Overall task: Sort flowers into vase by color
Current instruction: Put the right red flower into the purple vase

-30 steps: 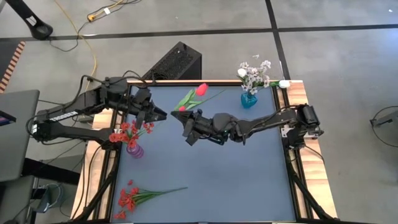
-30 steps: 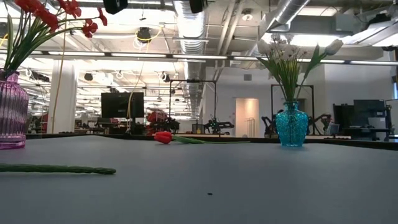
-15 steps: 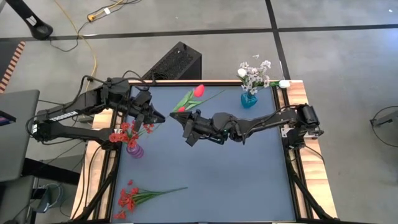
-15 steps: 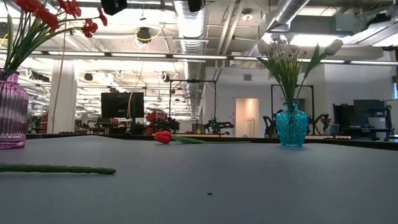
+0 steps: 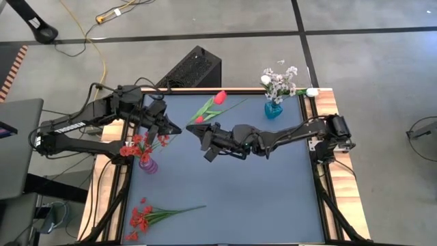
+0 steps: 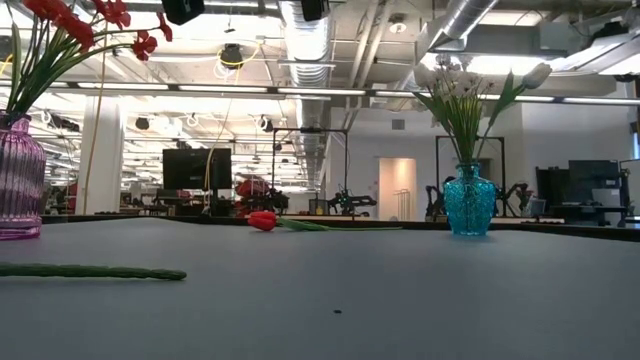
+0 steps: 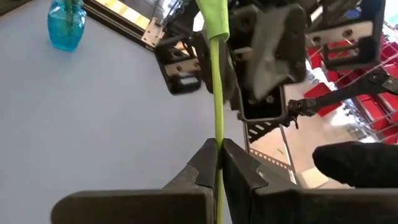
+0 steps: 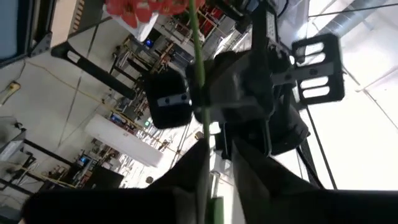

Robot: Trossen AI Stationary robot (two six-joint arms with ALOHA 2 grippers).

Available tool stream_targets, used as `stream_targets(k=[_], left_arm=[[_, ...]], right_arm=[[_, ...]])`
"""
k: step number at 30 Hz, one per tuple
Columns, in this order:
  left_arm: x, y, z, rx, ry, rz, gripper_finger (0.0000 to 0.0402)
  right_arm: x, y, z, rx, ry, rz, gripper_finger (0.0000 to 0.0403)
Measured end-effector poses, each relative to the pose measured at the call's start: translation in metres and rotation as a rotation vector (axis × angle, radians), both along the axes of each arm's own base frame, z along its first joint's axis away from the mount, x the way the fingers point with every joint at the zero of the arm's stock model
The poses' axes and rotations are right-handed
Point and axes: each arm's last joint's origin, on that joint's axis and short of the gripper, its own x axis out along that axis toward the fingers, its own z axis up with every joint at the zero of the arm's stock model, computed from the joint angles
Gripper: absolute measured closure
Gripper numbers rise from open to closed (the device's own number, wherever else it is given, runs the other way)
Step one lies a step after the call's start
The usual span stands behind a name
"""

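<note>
Pinching a red flower's green stem (image 7: pixel 216 93) in the left gripper (image 5: pixel 179 128) jaws above the blue counter (image 5: pixel 273 184), beside the purple vase (image 5: pixel 147 165); standing slightly parted around that stem, the right gripper (image 5: pixel 196 127) jaws; lying apart, a red tulip (image 5: pixel 220 98).

The broad middle and near-right stretch of the dark blue table mat (image 5: pixel 273 198) lies open for passage, hemmed by the ribbed purple glass vase (image 5: pixel 147 165) of red blossoms at the left edge, the turquoise glass vase (image 5: pixel 272 109) at the far side, and two arms meeting mid-table.
</note>
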Motion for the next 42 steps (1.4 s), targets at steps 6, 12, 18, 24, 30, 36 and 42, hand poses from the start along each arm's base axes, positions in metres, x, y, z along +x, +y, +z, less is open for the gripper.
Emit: stream_targets(k=[6, 12, 18, 24, 30, 36, 42], left_arm=[[0.002, 0.002, 0.004, 0.03, -0.041, 0.035, 0.0401], [-0.015, 0.001, 0.024, 0.159, -0.173, 0.162, 0.0401], [-0.071, -0.007, 0.057, 0.368, -0.368, 0.422, 0.0401], [-0.13, -0.017, 0.056, 0.502, -0.47, 0.665, 0.0401], [-0.153, -0.022, 0.022, 0.485, -0.498, 0.713, 0.0401], [-0.156, -0.027, -0.004, 0.488, -0.525, 0.593, 0.0401], [-0.16, -0.028, -0.021, 0.488, -0.51, 0.58, 0.0401]], right_arm=[[-0.001, 0.007, 0.0, 0.093, -0.025, 0.026, 0.0244], [-0.002, 0.014, -0.013, 0.405, -0.004, 0.021, 0.0192], [-0.005, 0.013, -0.036, 0.724, 0.098, -0.053, 0.0186], [-0.009, 0.006, -0.056, 1.057, 0.244, -0.066, 0.0201], [-0.012, 0.004, -0.064, 1.353, 0.387, 0.023, 0.0218], [-0.011, 0.003, -0.062, 1.588, 0.478, 0.15, 0.0234], [-0.011, -0.001, -0.062, 1.686, 0.487, 0.139, 0.0245]])
